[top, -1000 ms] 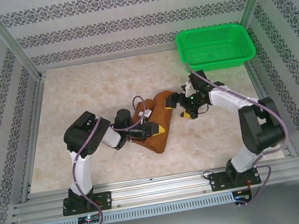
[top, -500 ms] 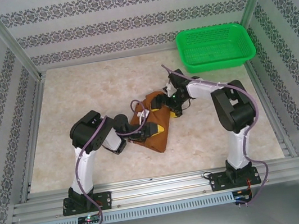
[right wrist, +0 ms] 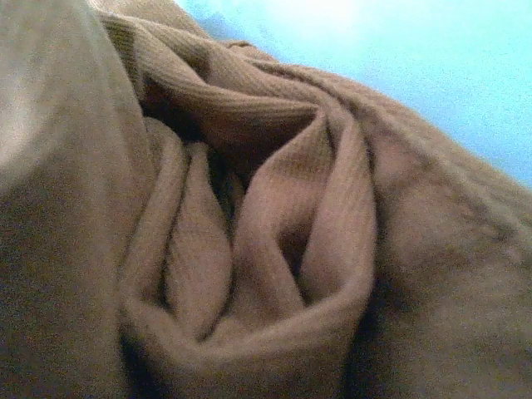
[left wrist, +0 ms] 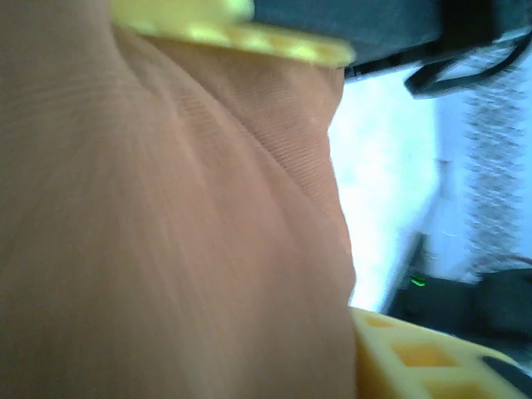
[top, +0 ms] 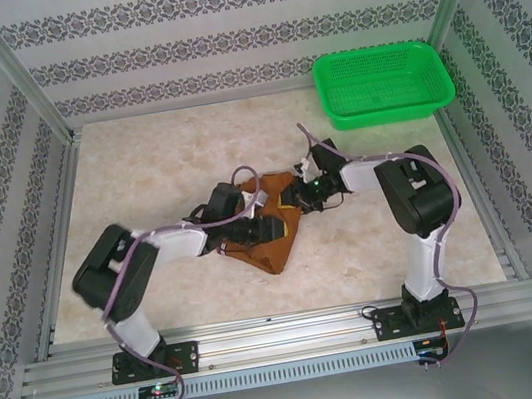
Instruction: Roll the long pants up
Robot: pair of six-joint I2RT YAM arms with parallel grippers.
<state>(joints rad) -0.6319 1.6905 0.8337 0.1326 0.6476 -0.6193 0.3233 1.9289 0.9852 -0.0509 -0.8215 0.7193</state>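
Long pants [top: 274, 249] bunched mid-worktop [top: 140, 169]. Left tool [top: 263, 228] opening, yellow fingers [left wrist: 416, 359] half spread, cloth between. Right tool [top: 296, 199] against far-right folds; grip cannot tell.

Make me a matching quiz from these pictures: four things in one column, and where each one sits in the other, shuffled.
1 long pants
2 basket
3 left pincer
4 right pincer

A far right corner of the table
B over the pants, reaching in from the left
C bunched up in the middle
D at the pants' far right edge

Pairs: 1-C, 2-A, 3-B, 4-D
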